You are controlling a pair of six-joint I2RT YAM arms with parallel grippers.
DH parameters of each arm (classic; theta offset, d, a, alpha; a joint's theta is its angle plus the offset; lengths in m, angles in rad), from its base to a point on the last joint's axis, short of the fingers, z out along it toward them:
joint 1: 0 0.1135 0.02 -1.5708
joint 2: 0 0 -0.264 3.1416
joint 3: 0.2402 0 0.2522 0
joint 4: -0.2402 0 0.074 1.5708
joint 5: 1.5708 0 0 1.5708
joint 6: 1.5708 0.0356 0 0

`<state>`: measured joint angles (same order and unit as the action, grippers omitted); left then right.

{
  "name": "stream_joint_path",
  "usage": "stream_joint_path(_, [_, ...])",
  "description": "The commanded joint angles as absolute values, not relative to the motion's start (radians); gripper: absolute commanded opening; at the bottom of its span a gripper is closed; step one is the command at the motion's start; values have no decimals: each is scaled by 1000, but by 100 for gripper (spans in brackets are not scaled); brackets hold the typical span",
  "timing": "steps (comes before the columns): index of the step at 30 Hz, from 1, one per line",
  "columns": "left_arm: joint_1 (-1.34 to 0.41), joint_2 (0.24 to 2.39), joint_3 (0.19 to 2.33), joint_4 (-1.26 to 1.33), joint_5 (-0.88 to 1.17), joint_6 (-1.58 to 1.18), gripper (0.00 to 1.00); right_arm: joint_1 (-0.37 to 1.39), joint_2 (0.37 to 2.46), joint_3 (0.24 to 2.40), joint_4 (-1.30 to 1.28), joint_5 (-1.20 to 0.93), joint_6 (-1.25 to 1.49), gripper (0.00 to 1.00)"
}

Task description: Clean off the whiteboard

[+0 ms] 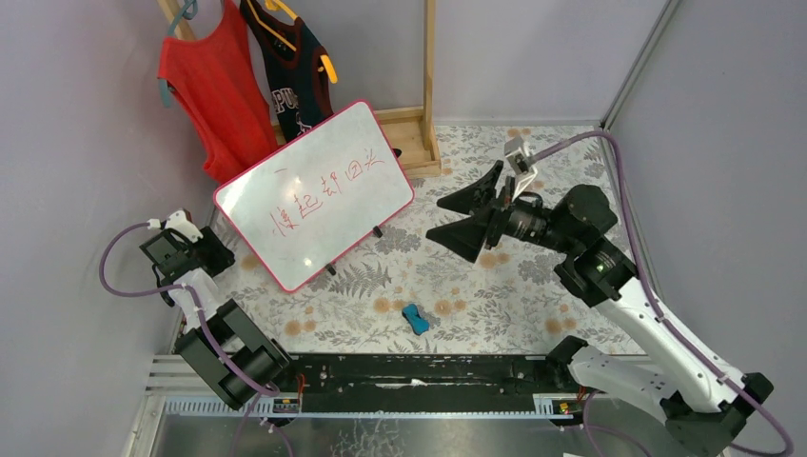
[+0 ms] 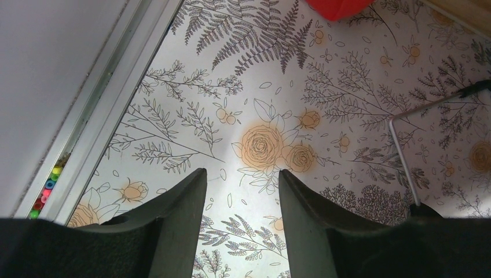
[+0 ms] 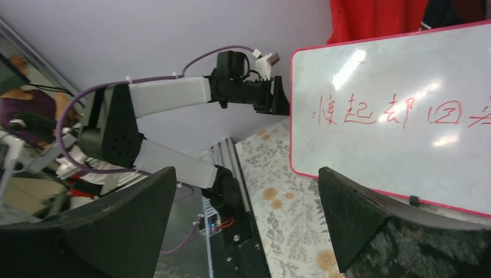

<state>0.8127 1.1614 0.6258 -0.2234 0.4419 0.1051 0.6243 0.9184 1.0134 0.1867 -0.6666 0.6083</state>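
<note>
Whiteboard (image 1: 314,195) — pink-framed and rounded at its corners — is seen propped at a tilt on small black feet, set on a floral tablecloth (image 1: 495,295). One line of red handwriting (image 1: 328,190) is carried across its middle; the rest of its white face is left bare and nothing is pressed against it.

To the left of the whiteboard, close to its lower-left edge but apart from it, the left gripper (image 1: 181,230) is held low over the cloth. In the left wrist view its fingers (image 2: 173,202) are spread with only printed roses between them, so nothing is grasped. At the right of that view a thin wire leg (image 2: 399,150) of the whiteboard's stand is shown.

To the right of the whiteboard, clear of its frame, the right gripper (image 1: 436,219) is raised and turned toward the board. Its jaws are parted wide and nothing is held. In the right wrist view the written face is framed past one finger (image 3: 353,214), and the left arm (image 3: 168,95) is seen beyond the whiteboard's edge.

Nearer the arm bases than the whiteboard, off its lower corner, a small blue object (image 1: 415,318) is laid on the cloth — touched by neither gripper.

Behind the whiteboard, a red tank top (image 1: 214,86) and a dark jersey (image 1: 295,67) are hung beside a wooden rack (image 1: 428,86).
</note>
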Motion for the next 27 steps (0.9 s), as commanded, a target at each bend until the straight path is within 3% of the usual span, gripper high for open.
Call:
stream_joint_path(1, [819, 1143, 617, -176, 450, 100, 48, 816, 959, 1101, -75, -276, 295, 99])
stream_joint_path(6, [818, 1143, 617, -175, 449, 98, 48, 1029, 1101, 1228, -286, 162, 198, 100])
stream_joint_path(15, [818, 1147, 619, -176, 451, 100, 48, 1219, 1399, 1450, -725, 1022, 375, 99])
stream_joint_path(20, [818, 1152, 620, -177, 451, 101, 48, 1334, 1470, 1512, -763, 1174, 436, 99])
stream_joint_path(22, [818, 1153, 621, -177, 450, 100, 48, 1396, 1416, 1456, -637, 1196, 425, 99])
stream_joint_path(25, [819, 1151, 620, -177, 451, 101, 48, 1402, 1275, 1262, -341, 963, 296, 86])
stream_joint_path(27, [820, 1147, 618, -177, 455, 101, 48, 1401, 1222, 1221, -319, 933, 327, 78])
